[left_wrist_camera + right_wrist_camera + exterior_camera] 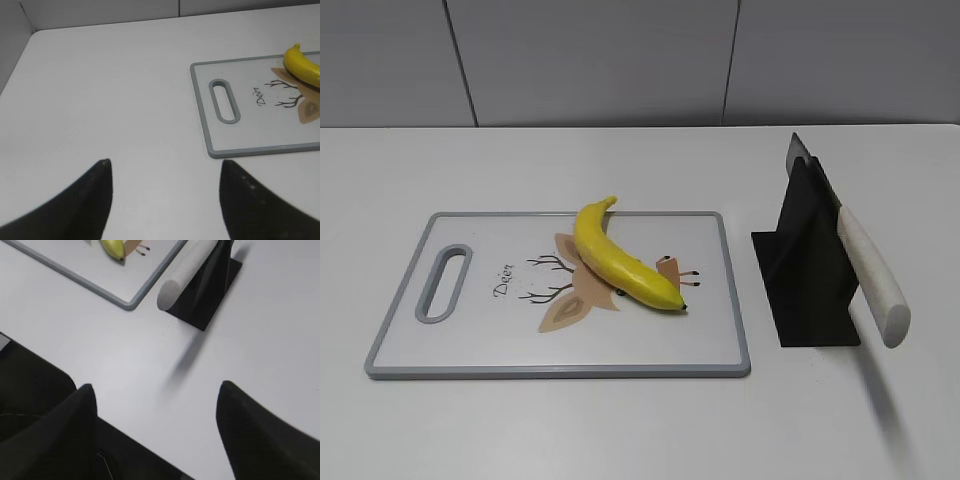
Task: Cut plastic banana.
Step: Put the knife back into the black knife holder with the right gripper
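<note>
The plastic banana (618, 258) is yellow and whole. It lies on the white cutting board (470, 340) with a grey rim, over a deer drawing. Its stem end shows in the left wrist view (302, 64) and its tip in the right wrist view (113, 247). A knife with a white handle (873, 275) rests in a black stand (805, 270) to the right of the board. My left gripper (164, 167) is open and empty over bare table left of the board. My right gripper (155, 390) is open and empty, in front of the knife stand (210, 285). Neither gripper shows in the exterior view.
The board (260, 125) has a slot handle (224, 100) at its left end. The white table meets a grey panelled wall (620, 60) at the back. The table's front edge runs under my right gripper in the right wrist view (125, 435).
</note>
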{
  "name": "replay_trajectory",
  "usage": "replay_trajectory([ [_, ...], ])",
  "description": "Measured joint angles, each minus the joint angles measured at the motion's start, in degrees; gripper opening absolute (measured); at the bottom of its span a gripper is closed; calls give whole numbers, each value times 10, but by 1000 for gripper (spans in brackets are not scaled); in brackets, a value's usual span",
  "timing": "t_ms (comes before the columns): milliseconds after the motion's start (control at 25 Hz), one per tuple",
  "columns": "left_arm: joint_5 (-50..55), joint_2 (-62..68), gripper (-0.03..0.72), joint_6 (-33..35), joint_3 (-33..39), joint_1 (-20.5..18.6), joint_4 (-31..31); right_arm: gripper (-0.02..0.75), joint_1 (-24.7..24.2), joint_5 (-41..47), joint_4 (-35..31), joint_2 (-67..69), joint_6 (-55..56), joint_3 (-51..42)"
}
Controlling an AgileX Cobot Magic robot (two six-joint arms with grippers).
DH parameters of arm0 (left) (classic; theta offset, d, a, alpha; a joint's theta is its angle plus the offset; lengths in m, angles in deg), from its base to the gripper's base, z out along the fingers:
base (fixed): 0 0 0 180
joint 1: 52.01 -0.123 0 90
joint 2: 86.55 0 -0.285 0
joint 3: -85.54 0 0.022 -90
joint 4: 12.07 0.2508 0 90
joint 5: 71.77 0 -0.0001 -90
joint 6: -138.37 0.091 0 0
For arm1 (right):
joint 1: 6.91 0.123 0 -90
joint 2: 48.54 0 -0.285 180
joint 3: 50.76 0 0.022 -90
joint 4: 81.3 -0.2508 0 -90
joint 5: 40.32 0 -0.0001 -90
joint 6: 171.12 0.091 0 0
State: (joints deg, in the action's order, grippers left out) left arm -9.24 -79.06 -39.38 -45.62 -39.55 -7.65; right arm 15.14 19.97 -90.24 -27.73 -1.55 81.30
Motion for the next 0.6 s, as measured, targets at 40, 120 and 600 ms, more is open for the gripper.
replay_trajectory([
  [40, 0, 0, 656, 0, 0, 0, 0, 577, 0, -1, 0, -7, 0, 0],
  [120, 0, 0, 643, 0, 0, 0, 0, 576, 0, -1, 0, -25, 0, 0],
  [600, -1, 0, 590, 0, 0, 0, -1, 576, 0, -1, -1, -134, 0, 0],
])
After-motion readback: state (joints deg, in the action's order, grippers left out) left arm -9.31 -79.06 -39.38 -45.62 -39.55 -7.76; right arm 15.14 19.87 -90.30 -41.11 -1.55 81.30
